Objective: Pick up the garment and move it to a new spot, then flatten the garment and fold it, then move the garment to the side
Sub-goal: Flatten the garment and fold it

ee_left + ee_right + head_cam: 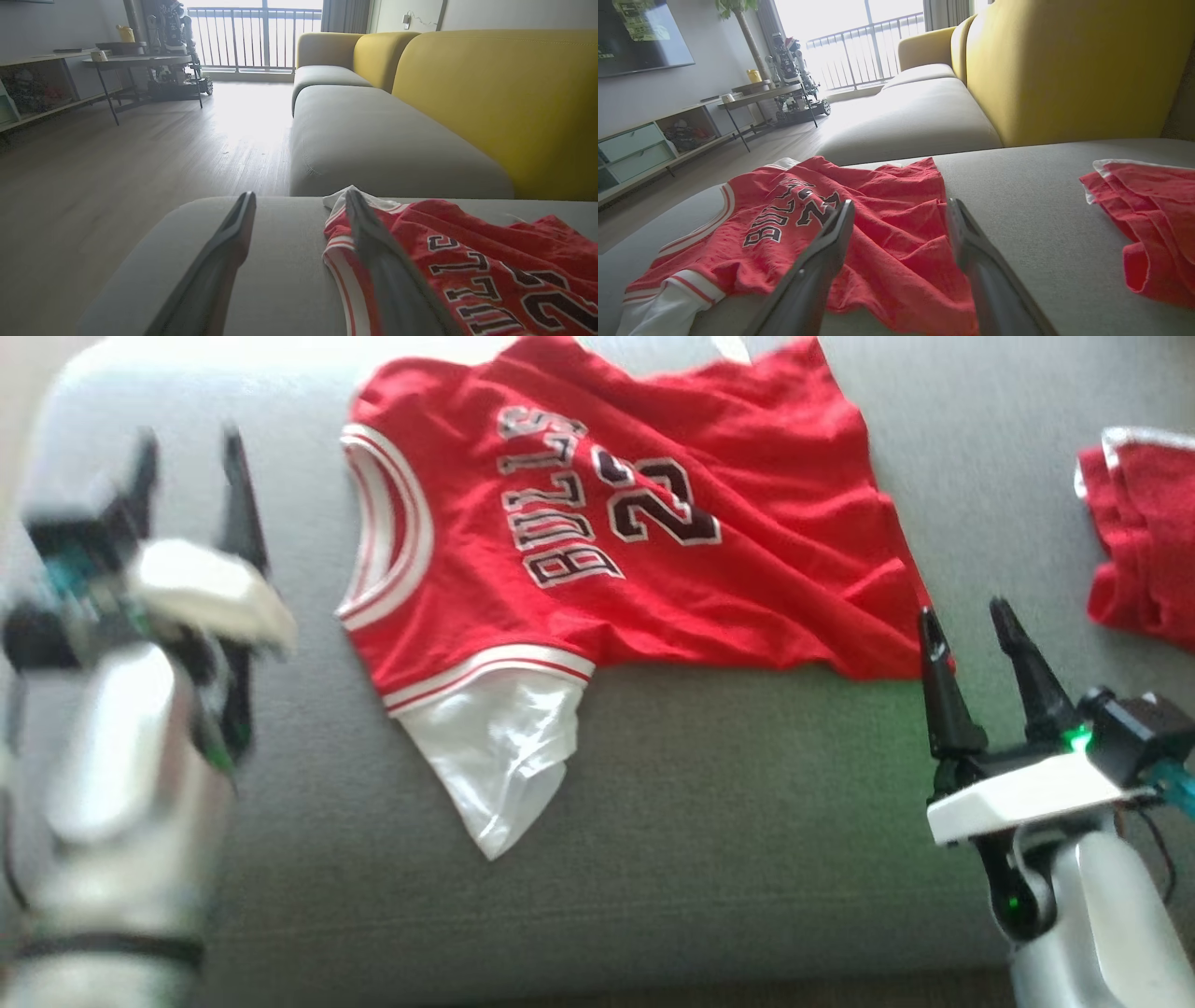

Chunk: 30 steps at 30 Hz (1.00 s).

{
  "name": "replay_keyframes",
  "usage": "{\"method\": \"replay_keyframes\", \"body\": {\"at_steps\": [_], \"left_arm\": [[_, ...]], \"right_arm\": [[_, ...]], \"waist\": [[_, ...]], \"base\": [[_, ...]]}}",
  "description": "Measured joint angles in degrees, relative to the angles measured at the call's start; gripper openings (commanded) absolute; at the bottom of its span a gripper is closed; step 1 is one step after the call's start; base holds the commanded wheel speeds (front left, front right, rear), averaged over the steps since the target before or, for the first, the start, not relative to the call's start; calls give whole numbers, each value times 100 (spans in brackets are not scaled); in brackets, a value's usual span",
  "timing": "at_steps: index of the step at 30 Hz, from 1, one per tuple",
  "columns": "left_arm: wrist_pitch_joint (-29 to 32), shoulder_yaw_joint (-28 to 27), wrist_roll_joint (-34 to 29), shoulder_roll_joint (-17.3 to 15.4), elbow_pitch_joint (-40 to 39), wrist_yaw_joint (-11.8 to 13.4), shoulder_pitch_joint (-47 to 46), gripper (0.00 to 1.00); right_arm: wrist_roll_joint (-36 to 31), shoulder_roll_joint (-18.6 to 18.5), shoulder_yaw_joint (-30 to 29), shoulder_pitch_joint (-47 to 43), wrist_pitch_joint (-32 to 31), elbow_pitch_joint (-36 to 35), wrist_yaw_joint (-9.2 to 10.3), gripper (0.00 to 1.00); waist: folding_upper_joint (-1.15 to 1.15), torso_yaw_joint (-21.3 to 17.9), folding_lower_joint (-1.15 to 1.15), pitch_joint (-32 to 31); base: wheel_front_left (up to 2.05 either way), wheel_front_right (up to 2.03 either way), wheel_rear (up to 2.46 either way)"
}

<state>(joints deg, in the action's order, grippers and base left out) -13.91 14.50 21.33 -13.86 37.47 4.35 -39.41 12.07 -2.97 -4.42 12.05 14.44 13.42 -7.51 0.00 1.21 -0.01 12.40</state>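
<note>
Your red Bulls jersey [653,523] is lying spread out on the sofa's grey seat cushion [700,859]. It's print side up and pretty wrinkled, with the collar end toward your left and the hem toward your right. One white sleeve [504,756] pokes out toward the cushion's front edge.

Your left end effector [191,467] sits just off the collar end. The head view is blurry there, but it shows a strip of bare cushion between it and the striped trim. Its fingers are spread wide with nothing between them. In the left wrist view one finger [387,261] lines up over the trim, and I can't tell if it touches the cloth.

Your right end effector [962,616] is at the opposite end by the hem corner, fingers also wide apart and empty. The inner fingertip looks just beside that corner, but I can't tell if there's contact. In the right wrist view the jersey lies ahead and to the left of the fingers.

Further right on the same cushion, well apart from the jersey, there's a second red piece [1144,541], folded in layers. There's a yellow backrest [490,93] behind and wood floor [117,163] off the left end.
</note>
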Motion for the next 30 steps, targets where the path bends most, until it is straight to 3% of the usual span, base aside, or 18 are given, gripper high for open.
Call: {"method": "replay_keyframes", "body": {"at_steps": [8, 13, 21, 26, 30], "left_arm": [[-36, 126, 178, 374, -1318, 214, 2139, 100], [-37, 178, 255, 564, -1778, 331, 2947, 100], [-25, 385, 303, 719, -2059, 410, 3225, 100], [458, 846, 303, 751, -1902, 132, 3229, 100], [790, 1104, 303, 806, -1739, 59, 3290, 100]], "right_arm": [[-48, 2, -25, -430, -83, 1, 0, 100], [-48, 3, -32, -544, -133, -8, 0, 100], [-30, 4, 46, -558, -142, -29, 0, 100], [27, 4, 35, -557, -141, -27, 0, 100], [62, 4, 36, -554, -133, -22, 0, 100]], "waist": [[0, 397, 0, -629], [0, 511, 0, -803], [0, 457, 0, -793], [0, 384, 0, -721], [0, 307, 0, -642]], "base": [[0, 0, 0], [0, 0, 0], [0, 0, 0], [0, 0, 0], [0, 0, 0]]}}
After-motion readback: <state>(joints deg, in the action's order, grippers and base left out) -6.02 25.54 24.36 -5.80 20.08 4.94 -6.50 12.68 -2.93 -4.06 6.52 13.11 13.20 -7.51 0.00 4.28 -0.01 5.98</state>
